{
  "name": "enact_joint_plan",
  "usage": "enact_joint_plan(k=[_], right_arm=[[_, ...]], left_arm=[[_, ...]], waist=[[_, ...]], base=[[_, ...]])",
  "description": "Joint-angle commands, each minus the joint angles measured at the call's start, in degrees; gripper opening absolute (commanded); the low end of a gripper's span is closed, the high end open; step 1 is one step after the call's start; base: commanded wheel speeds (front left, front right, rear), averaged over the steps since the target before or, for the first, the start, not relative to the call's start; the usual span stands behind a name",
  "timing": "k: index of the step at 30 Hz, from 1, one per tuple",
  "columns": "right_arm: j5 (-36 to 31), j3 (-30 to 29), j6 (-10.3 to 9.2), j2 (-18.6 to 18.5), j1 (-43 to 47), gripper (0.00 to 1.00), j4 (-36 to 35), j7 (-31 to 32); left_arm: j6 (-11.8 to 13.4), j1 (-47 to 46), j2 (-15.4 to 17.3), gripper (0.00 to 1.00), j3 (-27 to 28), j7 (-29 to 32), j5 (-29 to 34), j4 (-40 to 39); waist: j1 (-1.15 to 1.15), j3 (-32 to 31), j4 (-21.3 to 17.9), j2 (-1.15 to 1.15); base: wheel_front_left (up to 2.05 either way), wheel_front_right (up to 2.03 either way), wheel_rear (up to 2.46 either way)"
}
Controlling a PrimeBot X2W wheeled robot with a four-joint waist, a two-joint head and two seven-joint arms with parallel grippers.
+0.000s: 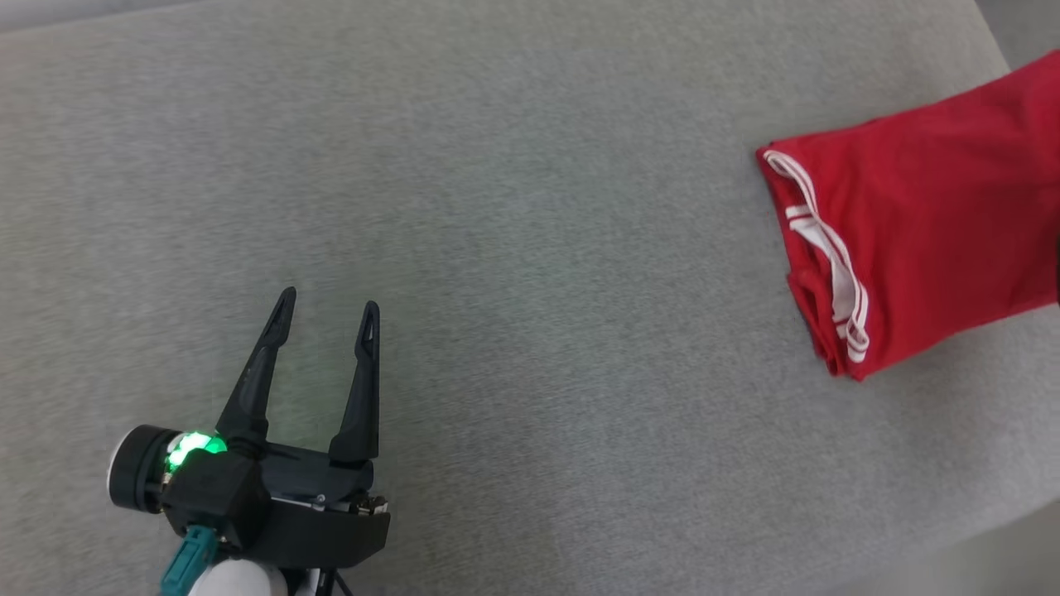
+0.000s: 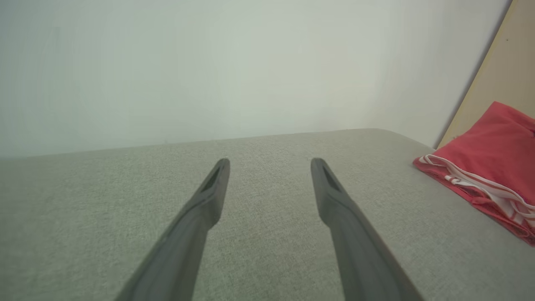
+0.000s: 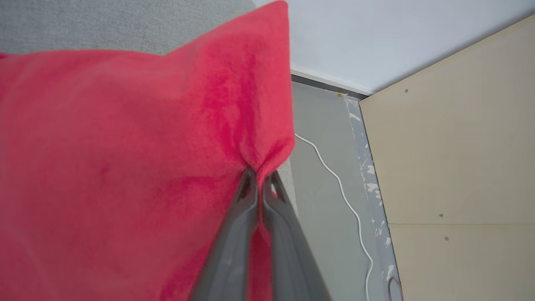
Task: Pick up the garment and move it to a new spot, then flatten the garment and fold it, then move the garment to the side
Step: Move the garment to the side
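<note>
Left gripper: low on the left of the head view, both dark fingers spread in a V and pointing up-frame. A green light is lit on its wrist, and the pale forearm sits at the bottom edge. Right gripper: in its wrist view, fingers pressed together at the tips, pinching a fold of the garment.

The left gripper sat at lower left over the grey fabric surface, fingers spread, green light glowing, well apart from the folded, white-striped red garment at right.
</note>
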Motion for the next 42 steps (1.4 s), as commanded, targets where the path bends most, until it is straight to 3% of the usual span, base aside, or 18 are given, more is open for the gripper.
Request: enact_joint_plan(k=[1, 13, 14, 15, 16, 17, 30, 37, 42], right_arm=[[-0.4, -0.2, -0.16, 0.0, -0.8, 0.0, 0.4, -0.7], [-3.8, 1.8, -0.16, 1.3, -4.4, 0.0, 4.6, -13.4], [-4.0, 2.1, -0.16, 1.1, -4.4, 0.6, 5.3, -14.1], [-3.9, 2.2, -0.16, 1.2, -4.5, 0.63, 5.9, -15.0], [-3.9, 2.3, -0.16, 1.3, -4.8, 0.93, 6.3, -15.8], [-4.5, 2.4, -0.16, 1.3, -5.1, 1.0, 6.6, -16.4], [-4.0, 3.9, -0.16, 3.1, -1.9, 1.0, 9.6, -21.7], [3.7, 5.5, -0.16, 4.8, 5.7, 1.0, 6.4, -24.3], [8.2, 3.4, -0.16, 5.8, 14.8, 1.0, 1.4, -29.9]], left_arm=[[-0.3, -0.8, 0.5, 1.0, -0.2, -0.2, 0.4, -0.1], [-0.3, -2.3, 2.6, 1.0, -1.4, -0.2, 0.3, -0.5], [-0.3, -2.4, 2.6, 1.0, -1.5, -0.2, 0.2, -0.4], [-0.3, -2.5, 2.6, 1.0, -1.6, -0.2, 0.1, -0.4], [-0.3, -2.6, 2.6, 1.0, -1.6, -0.2, 0.1, -0.3], [-0.3, -2.4, 2.7, 1.0, -1.6, -0.2, 0.0, -0.2], [-0.1, 2.6, 0.3, 1.0, 0.5, -0.2, -1.4, 2.8], [0.0, 7.7, -1.0, 1.0, 2.5, -0.2, -2.7, 5.5], [0.4, 11.9, -1.5, 1.0, 4.0, -0.2, -3.3, 8.5]], waist=[[-0.01, 3.5, -3.9, -0.01], [-0.01, 4.5, -6.2, -0.01], [-0.01, 4.4, -6.1, -0.01], [-0.01, 4.3, -5.9, -0.01], [-0.01, 4.0, -5.7, -0.01], [-0.01, 3.8, -5.6, -0.01], [-0.01, -6.5, 0.5, -0.01], [-0.01, -14.6, 6.0, -0.01], [-0.01, -20.4, 10.5, -0.01]], base=[[0.0, 0.0, 0.0], [0.0, 0.0, 0.0], [0.0, 0.0, 0.0], [0.0, 0.0, 0.0], [0.0, 0.0, 0.0], [0.0, 0.0, 0.0], [0.0, 0.0, 0.0], [0.0, 0.0, 0.0], [0.0, 0.0, 0.0]])
